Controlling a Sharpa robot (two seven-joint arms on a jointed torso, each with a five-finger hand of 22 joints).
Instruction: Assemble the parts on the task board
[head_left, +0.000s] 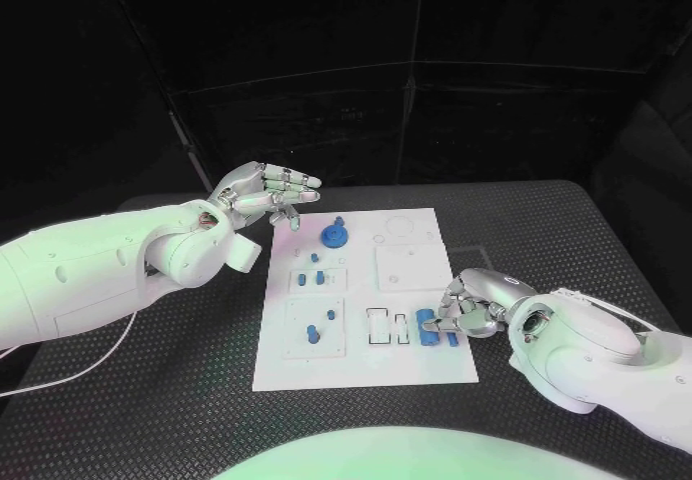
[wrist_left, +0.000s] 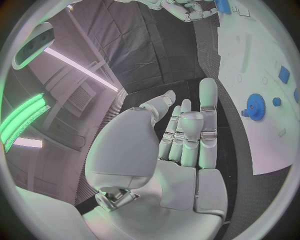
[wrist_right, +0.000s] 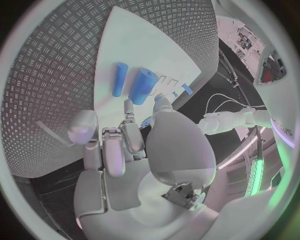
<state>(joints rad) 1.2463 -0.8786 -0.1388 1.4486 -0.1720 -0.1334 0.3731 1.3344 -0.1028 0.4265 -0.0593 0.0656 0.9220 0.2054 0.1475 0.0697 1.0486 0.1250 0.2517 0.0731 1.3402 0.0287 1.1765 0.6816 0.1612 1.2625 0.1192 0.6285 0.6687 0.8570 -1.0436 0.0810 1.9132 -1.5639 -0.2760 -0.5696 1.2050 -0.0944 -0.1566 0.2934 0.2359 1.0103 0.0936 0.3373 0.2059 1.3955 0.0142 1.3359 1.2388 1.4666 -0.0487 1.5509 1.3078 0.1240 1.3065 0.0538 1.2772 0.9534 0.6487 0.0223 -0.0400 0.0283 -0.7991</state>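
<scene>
The white task board (head_left: 361, 360) lies mid-table. A blue gear (head_left: 335, 236) stands near its far edge, also seen as the gear (wrist_left: 255, 105). Small blue parts (head_left: 313, 278) sit on the left half. Two blue cylinders (head_left: 428, 325) lie by the right edge, a thin cylinder (wrist_right: 119, 79) beside a thicker cylinder (wrist_right: 142, 86). My right hand (head_left: 469, 305) hovers low at that edge with its fingers partly curled. Its fingertips (wrist_right: 128, 107) reach the thicker cylinder's near end, and I cannot tell if they touch. My left hand (head_left: 267, 195) is raised over the far left corner, palm (wrist_left: 187, 135) bare, fingers close together.
Black ridged table (head_left: 173, 400) surrounds the board on all sides. Empty rectangular slots (head_left: 387, 327) lie just left of the cylinders, and square recesses (head_left: 407, 268) sit on the board's right half. My left forearm (head_left: 101, 270) spans the table's left side.
</scene>
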